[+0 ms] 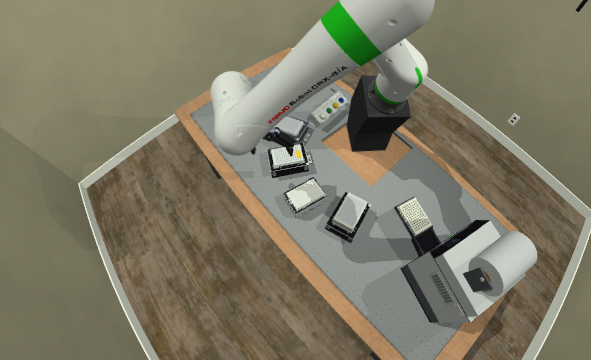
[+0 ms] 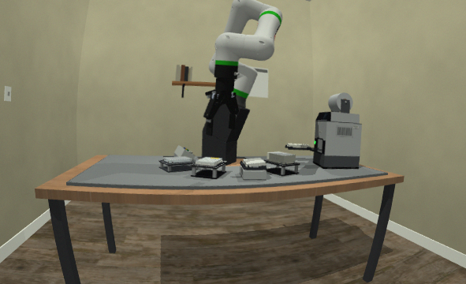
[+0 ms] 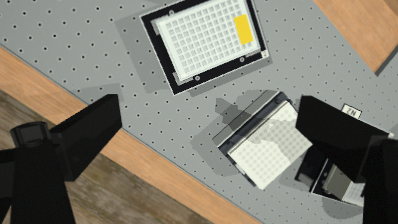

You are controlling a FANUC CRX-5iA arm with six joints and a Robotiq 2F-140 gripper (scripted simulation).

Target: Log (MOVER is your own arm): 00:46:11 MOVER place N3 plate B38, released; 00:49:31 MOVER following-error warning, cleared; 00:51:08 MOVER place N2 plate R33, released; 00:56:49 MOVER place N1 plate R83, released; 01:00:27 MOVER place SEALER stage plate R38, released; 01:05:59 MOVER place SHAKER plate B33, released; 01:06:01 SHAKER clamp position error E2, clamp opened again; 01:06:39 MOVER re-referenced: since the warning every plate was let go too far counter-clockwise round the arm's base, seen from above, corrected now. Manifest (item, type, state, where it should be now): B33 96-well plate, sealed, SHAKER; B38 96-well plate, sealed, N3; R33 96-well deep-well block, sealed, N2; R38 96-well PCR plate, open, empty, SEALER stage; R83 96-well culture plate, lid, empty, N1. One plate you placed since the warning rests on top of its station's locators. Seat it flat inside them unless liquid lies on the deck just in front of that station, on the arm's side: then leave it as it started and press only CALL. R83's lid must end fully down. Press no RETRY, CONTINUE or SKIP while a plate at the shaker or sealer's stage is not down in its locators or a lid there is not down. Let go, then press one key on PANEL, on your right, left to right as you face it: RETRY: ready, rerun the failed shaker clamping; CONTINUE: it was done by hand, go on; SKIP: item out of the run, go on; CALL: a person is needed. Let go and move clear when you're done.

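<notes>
The white six-joint arm (image 2: 244, 43) stands on a black pedestal (image 1: 375, 131) at the rear of the grey perforated deck mat (image 1: 325, 260). Its black two-finger gripper (image 2: 221, 114) hangs high above the deck with the jaws spread fully apart and nothing between them.

In the wrist view, a white well plate with a yellow corner patch (image 3: 210, 37) sits in a black-framed nest. Beside it, a pale sealed block (image 3: 270, 147) lies skewed near a label reading N2 (image 3: 351, 112).

The grey sealer unit with a white roll (image 1: 467, 280) stands at the far end. The small key panel (image 1: 330, 109) lies near the pedestal
</notes>
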